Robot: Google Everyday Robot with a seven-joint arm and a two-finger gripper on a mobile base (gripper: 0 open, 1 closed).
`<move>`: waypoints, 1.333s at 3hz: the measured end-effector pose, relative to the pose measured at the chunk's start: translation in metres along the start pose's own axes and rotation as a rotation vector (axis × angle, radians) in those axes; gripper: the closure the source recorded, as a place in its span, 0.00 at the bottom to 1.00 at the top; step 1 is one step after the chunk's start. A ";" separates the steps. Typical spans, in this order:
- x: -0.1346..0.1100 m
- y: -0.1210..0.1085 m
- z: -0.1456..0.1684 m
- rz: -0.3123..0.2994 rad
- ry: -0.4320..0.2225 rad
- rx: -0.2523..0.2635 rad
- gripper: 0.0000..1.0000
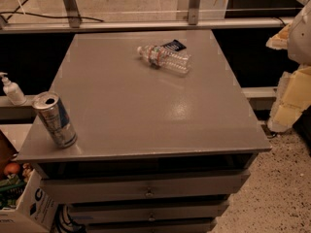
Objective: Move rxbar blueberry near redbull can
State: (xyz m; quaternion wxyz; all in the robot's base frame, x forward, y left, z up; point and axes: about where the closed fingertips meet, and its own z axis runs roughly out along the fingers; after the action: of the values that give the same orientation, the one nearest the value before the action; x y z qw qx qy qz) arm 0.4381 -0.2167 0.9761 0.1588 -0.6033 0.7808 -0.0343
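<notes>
The rxbar blueberry [174, 46], a small dark flat bar with white print, lies at the far middle of the grey table top [146, 110], touching the far side of a clear water bottle. The redbull can [54, 119], silver and blue with an open top, stands upright at the table's front left corner, far from the bar. My gripper [284, 113] shows as pale yellowish parts at the right edge of the view, off the table's right side and away from both things. It holds nothing that I can see.
A clear plastic water bottle [164, 58] lies on its side just in front of the bar. Drawers [146, 191] sit under the table top. A white pump bottle [10, 89] stands on a ledge at the left. A cardboard box [24, 203] sits on the floor at bottom left.
</notes>
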 end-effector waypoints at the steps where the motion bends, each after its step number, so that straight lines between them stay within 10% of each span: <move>1: 0.000 0.000 0.000 0.000 0.000 0.000 0.00; 4: -0.038 -0.074 0.065 -0.109 -0.077 -0.012 0.00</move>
State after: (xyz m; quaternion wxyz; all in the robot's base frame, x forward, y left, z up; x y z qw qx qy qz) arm 0.5345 -0.1915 0.9410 0.1832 -0.6467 0.7403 -0.0149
